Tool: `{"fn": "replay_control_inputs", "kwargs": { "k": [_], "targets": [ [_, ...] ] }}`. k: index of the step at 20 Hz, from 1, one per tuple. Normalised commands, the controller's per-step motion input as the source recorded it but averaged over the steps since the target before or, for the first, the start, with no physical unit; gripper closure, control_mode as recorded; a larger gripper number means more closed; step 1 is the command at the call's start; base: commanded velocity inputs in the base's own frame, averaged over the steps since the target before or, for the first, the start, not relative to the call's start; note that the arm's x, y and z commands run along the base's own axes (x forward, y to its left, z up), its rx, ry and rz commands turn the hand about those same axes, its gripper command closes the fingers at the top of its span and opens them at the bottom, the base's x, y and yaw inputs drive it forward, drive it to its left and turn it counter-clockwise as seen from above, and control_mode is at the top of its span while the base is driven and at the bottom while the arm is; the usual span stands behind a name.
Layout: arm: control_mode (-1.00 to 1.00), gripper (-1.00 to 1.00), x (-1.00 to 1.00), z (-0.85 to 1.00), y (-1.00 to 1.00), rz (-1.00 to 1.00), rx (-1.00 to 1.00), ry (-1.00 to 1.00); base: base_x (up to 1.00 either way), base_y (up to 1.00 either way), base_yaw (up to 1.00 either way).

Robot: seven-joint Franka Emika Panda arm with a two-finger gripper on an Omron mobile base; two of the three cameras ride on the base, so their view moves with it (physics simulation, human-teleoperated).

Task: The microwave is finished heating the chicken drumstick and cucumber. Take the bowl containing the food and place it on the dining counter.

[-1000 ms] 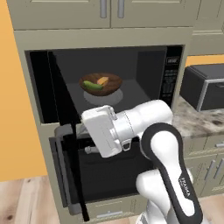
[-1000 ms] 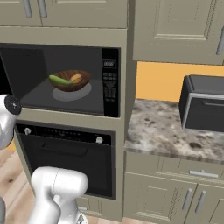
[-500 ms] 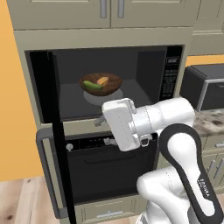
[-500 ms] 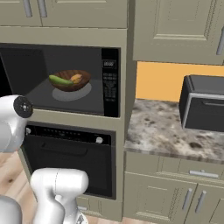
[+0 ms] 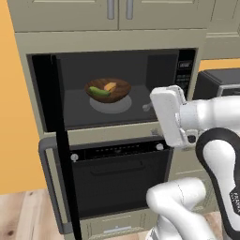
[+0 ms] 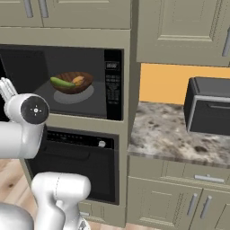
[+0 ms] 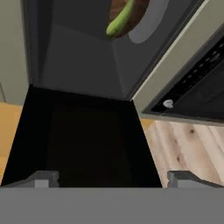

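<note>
Dark-brown wooden bowl (image 5: 108, 89) with green cucumber (image 5: 98, 92) sits inside the open black microwave (image 5: 117, 84), ahead of the empty, spread-fingered gripper (image 7: 113, 179), which must next reach in.

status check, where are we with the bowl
Gripper open, empty. Bowl inside microwave, door swung open. Nothing blocking.

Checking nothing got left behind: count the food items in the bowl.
2. The cucumber lies along the left side of the bowl in the left base view; the chicken drumstick sits beside it at the middle. The bowl rests inside the open microwave. Smaller pieces may be hidden.
</note>
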Motion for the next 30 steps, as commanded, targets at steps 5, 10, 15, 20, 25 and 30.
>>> {"fn": "replay_control_inputs", "kwargs": {
  "k": [5, 10, 15, 20, 25, 30],
  "targets": [
    [-1.0, -1.0, 0.77, 0.0, -0.98, -0.35, 0.0, 0.0, 0.0, 0.0, 0.0],
    [-1.0, -1.0, 1.0, 0.0, -0.21, -0.09, -0.01, 0.21, 0.0, 0.0, 0.0],
    [-1.0, -1.0, 0.4, -0.04, 0.0, 0.0, 0.0, 0.27, 0.0, 0.0, 0.0],
    [-1.0, -1.0, 0.27, -0.2, 0.02, 0.0, 0.0, 0.0, 0.0, 0.0, 0.0],
    [-1.0, -1.0, 0.49, -0.23, 0.18, 0.0, -0.01, 0.0, 0.0, 0.0, 0.0],
    [-1.0, -1.0, 0.71, -0.21, 0.23, -0.02, -0.01, 0.02, 0.0, 0.0, 0.0]
  ]
}}
